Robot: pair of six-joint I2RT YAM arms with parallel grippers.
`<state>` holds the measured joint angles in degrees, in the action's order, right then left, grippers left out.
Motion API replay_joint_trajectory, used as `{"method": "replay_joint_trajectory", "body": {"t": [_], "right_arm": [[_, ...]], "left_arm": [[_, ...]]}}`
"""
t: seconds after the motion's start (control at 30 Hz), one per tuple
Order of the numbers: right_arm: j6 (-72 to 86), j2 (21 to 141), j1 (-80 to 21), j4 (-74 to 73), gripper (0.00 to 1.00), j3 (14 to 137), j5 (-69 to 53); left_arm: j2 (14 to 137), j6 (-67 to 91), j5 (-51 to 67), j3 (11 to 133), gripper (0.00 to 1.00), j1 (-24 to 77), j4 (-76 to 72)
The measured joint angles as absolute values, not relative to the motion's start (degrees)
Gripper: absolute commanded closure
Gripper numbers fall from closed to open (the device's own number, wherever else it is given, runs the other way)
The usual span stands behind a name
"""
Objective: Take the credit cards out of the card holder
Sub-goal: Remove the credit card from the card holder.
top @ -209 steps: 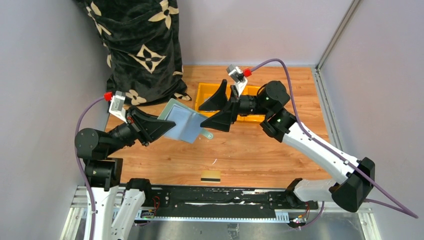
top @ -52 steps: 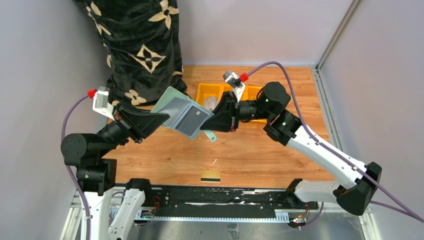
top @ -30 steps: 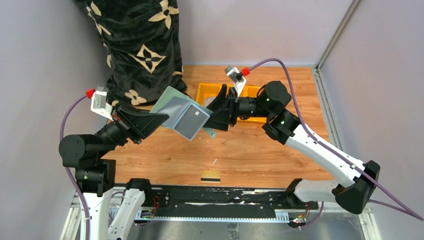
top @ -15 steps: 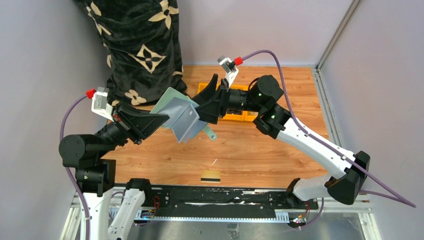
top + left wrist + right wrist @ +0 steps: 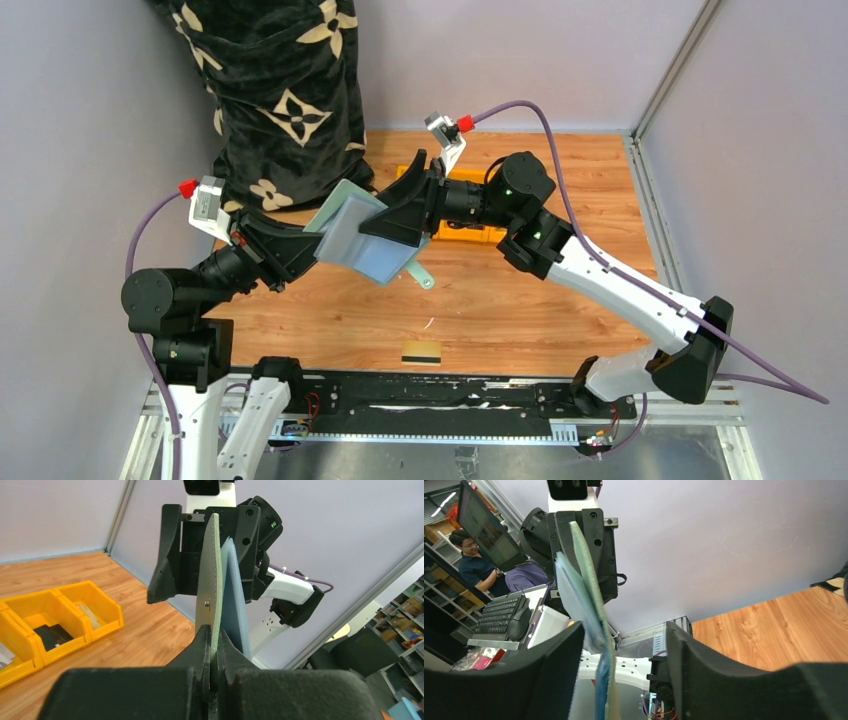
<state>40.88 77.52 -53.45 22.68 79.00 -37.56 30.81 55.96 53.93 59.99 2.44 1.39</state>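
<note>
The card holder (image 5: 365,255) hangs in the air over the table, half folded, with its green outside toward the back and its pale blue inside toward the front. My left gripper (image 5: 318,240) is shut on its green flap (image 5: 214,587). My right gripper (image 5: 387,215) is open and stands astride the holder's far edge, the holder (image 5: 586,587) passing edge-on between its fingers (image 5: 541,680) without a pinch. A yellow-gold credit card (image 5: 421,352) with a black stripe lies flat near the table's front edge. Whether any card sits in the pockets is hidden.
A yellow three-part bin (image 5: 480,232) sits at the back of the table, mostly behind my right arm; the left wrist view shows the bin (image 5: 60,622) with small items inside. A black flower-patterned bag (image 5: 285,90) stands at the back left. Grey walls close in on both sides.
My right gripper has moved left over the card holder and now straddles it. The holder's sleeves have shifted, hiding the grey card face seen a second ago. My left arm rose a little.
</note>
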Motion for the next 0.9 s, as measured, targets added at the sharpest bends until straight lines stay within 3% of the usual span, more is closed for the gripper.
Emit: {"method": "replay_joint_trajectory", "body": {"t": [0.13,0.33,0.47,0.5,0.6,0.9], "right_arm": [[40.71,77.41,-53.56,22.85,0.75,79.00,-37.56],[40.18,75.64,-53.67,22.98,0.88,78.24,-38.59],[39.35,73.91,-53.71,23.73,0.98,76.18,-39.03],[39.16,73.60,-53.74,23.90,1.00,75.77,-39.07],[38.48,72.44,-53.78,24.03,1.00,74.22,-39.64],[36.07,71.09,-53.76,21.93,1.00,72.88,-40.97]], "left_arm": [[30.70,55.94,53.71,59.99,1.00,2.44,1.48],[30.48,55.88,52.73,59.99,1.00,2.44,2.20],[30.48,55.94,52.77,59.99,0.89,2.44,3.29],[30.48,56.03,52.77,59.99,0.82,2.46,3.46],[30.57,56.53,52.01,59.99,0.77,2.44,3.38],[31.81,60.31,51.18,61.30,0.82,2.44,1.63]]}}
